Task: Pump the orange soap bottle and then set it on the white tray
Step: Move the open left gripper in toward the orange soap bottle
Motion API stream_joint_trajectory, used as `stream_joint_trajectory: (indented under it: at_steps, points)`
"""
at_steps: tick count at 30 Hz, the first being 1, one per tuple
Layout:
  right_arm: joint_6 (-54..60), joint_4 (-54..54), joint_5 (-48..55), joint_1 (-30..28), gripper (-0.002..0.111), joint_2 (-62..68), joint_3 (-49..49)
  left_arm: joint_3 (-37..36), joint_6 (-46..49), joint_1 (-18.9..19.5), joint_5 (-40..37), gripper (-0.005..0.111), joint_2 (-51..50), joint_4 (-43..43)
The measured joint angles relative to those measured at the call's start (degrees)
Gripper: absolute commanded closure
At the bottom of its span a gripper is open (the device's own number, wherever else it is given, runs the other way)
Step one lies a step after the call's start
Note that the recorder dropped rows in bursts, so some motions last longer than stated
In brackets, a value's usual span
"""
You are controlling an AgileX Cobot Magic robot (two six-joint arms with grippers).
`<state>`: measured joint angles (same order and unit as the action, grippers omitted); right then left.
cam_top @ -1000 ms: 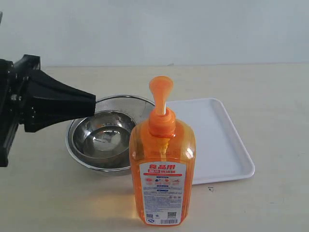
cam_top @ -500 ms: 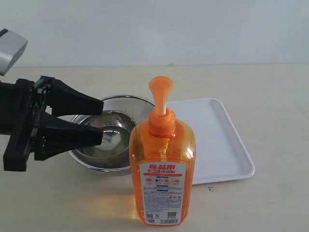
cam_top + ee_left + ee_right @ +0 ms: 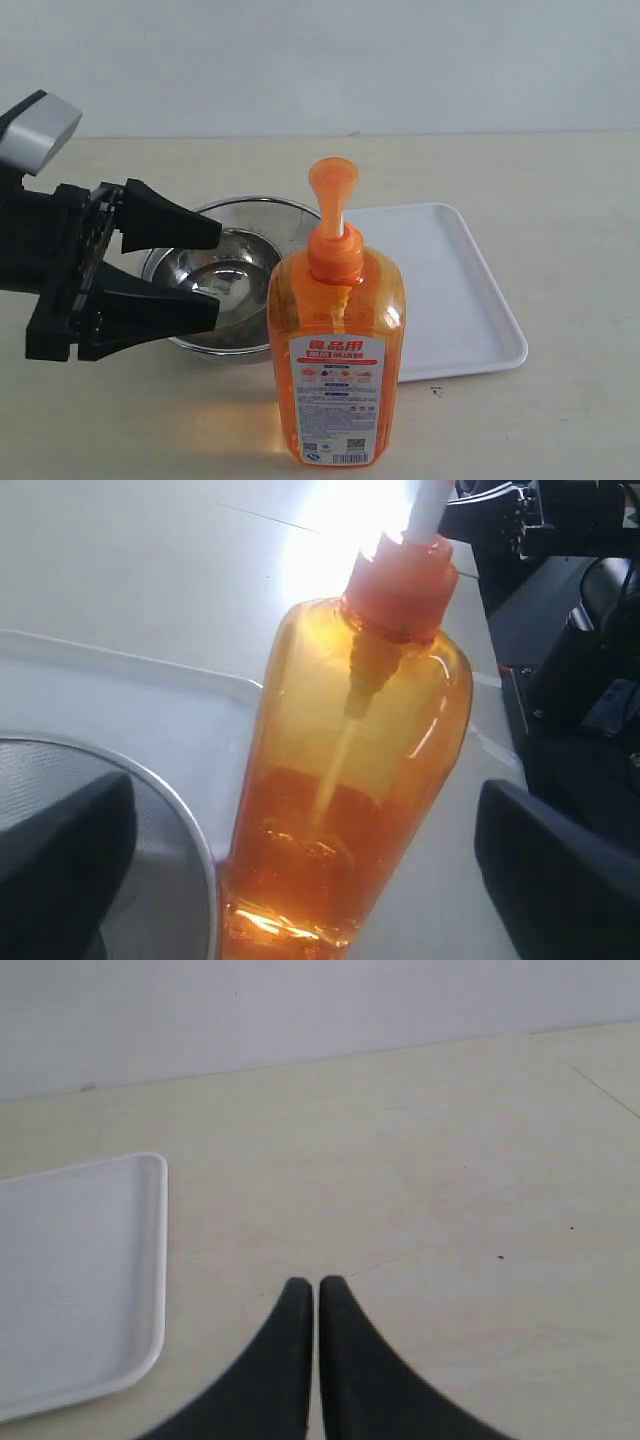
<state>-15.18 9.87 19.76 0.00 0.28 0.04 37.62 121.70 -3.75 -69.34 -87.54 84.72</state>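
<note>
Tall translucent orange soap bottle (image 3: 337, 370) stands upright on the beige counter (image 3: 560, 180), just beside the flat white plastic tray (image 3: 450, 290), not on it. Left claw (image 3: 218, 275) spread wide, empty, facing the bottle, by a round steel bowl (image 3: 245, 270). Right claw (image 3: 315, 1288) clenched, empty, above bare counter near the tray.

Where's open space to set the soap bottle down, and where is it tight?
The white tray is bare all over, between the steel bowl and open table to its right. The table behind both is free too. Crowded: around the orange soap bottle, where bowl and open left pincer sit close.
</note>
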Motion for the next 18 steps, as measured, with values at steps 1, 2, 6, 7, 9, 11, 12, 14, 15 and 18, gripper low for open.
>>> stream_joint_trajectory:
  at_steps: [1, 2, 6, 7, 9, 11, 12, 14, 15, 18]
  points:
    - [0.00, 0.00, 0.00, 0.00, 0.108, 0.00, 0.00, 0.00, 0.00, 0.00, 0.00, 0.021, -0.41, 0.17]
    - [0.00, 0.00, 0.00, 0.00, 0.108, 0.00, 0.00, 0.00, 0.00, 0.00, 0.00, 0.021, -0.67, 0.29]
    - [0.00, 0.00, 0.00, 0.00, 0.108, 0.00, 0.00, 0.00, 0.00, 0.00, 0.00, 0.021, -1.97, 0.52]
    - [0.00, 0.00, 0.00, 0.00, 0.108, 0.00, 0.00, 0.00, 0.00, 0.00, -0.04, 0.021, -2.21, 0.64]
    - [0.00, 0.00, 0.00, 0.00, 0.108, 0.00, 0.00, 0.00, 0.00, 0.00, -0.04, 0.021, -2.65, 0.76]
    - [0.00, 0.00, 0.00, 0.00, 0.108, 0.00, 0.00, 0.00, 0.00, 0.00, -0.04, 0.021, -2.98, 0.76]
    - [0.00, 0.00, 0.00, 0.00, 0.108, 0.00, 0.00, 0.00, 0.00, 0.00, -0.04, 0.021, -3.01, 0.76]
    - [0.00, 0.00, 0.00, 0.00, 0.108, 0.00, 0.00, 0.00, 0.00, -0.10, -0.04, 0.021, -3.10, 0.76]
    - [0.00, 0.00, 0.00, 0.00, 0.108, 0.00, 0.00, 0.00, 0.00, -0.38, -0.04, 0.021, -3.10, 0.89]
    - [0.00, 0.00, 0.00, 0.00, 0.108, 0.00, 0.00, 0.00, 0.00, -1.88, -0.04, 0.021, -3.10, 0.89]
